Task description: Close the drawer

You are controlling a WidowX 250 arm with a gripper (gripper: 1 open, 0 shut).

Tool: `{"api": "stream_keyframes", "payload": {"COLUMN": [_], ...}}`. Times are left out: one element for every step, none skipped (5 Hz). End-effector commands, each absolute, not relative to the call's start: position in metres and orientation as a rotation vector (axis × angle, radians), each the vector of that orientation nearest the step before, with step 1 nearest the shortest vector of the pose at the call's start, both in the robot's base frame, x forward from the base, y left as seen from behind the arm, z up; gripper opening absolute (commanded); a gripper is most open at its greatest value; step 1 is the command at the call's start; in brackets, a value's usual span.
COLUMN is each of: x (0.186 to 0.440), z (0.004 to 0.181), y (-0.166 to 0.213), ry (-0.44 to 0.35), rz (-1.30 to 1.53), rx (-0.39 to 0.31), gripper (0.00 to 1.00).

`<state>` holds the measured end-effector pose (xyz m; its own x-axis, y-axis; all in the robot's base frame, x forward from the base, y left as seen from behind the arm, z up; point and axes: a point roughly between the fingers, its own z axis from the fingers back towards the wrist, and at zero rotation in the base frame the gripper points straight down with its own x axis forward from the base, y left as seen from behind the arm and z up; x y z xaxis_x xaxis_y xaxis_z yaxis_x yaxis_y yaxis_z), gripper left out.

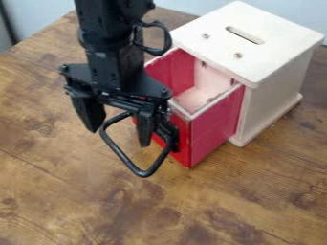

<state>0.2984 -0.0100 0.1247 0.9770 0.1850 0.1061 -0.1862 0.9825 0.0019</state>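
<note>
The red drawer stands pulled out of the pale wooden cabinet, its pinkish inside showing. Its black wire loop handle sticks out from its red front. My black gripper points down over the handle, just left of the drawer's front face. The jaws stand wide open with nothing between them. One finger hangs to the left, the other finger close to the drawer's red front; whether it touches the front cannot be told.
The cabinet has a slot on top and stands at the back right of the wooden table. The arm rises from the gripper to the top edge of the view.
</note>
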Motion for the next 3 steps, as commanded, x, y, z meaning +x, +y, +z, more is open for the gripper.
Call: {"api": "stream_keyframes", "payload": {"x": [0.294,0.297,0.300], "z": [0.135,0.137,0.143], "y": [0.008,0.028,0.022], "ry": [-0.132,-0.149,-0.161], "rz": [0.217,0.219,0.203], "rx": [0.012,0.001,0.003], "gripper": [1.00,1.00,1.00]}}
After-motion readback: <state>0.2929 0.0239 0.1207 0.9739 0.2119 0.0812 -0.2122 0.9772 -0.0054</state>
